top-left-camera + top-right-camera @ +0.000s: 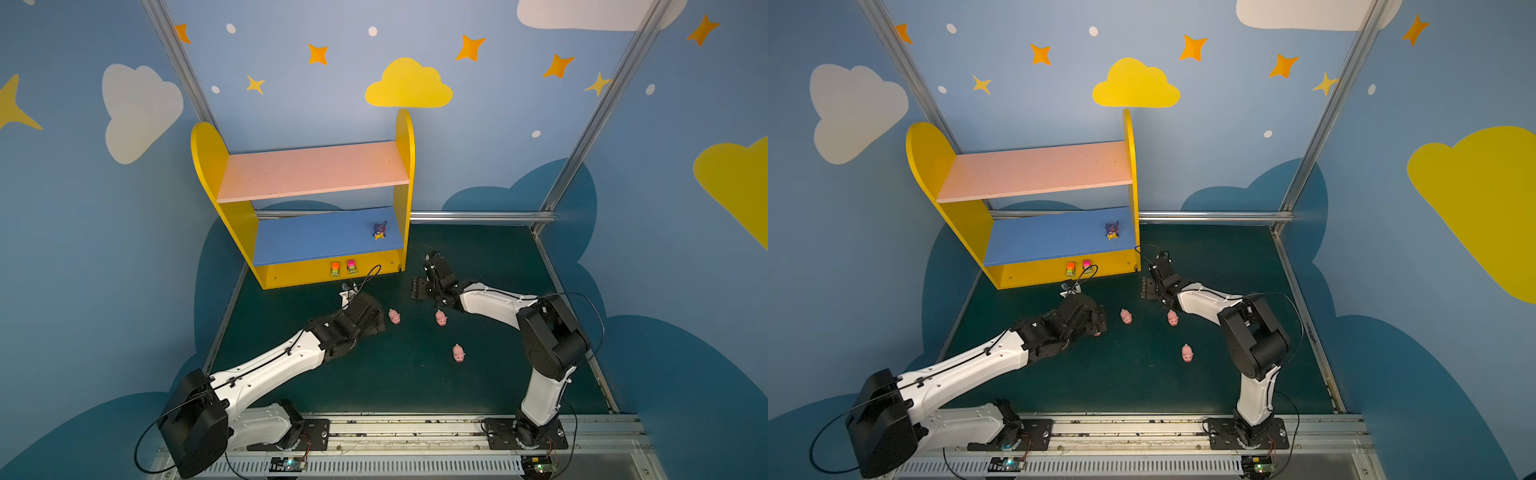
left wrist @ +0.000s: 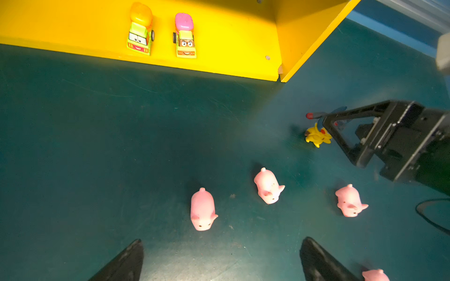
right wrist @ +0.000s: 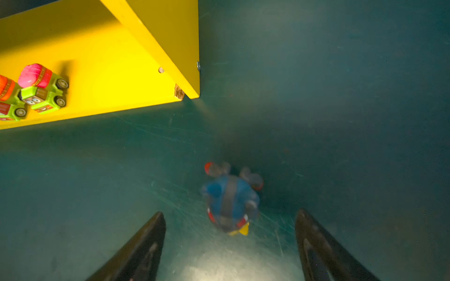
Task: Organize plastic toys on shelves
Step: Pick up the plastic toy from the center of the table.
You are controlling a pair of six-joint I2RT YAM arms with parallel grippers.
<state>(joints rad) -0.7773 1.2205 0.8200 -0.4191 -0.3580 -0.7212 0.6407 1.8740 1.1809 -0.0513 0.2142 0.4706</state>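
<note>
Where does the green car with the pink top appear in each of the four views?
In both top views: pink-topped car on the yellow base, below the blue board.
Left wrist: car on that base, front toward the camera.
Right wrist: car on that base, seen at an angle.
Shared landmark: the orange-topped car beside it.

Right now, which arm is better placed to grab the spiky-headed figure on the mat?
Right. The right gripper is open, the figure just ahead between its fingers. The left gripper is open over the pink pigs, farther away.
</note>
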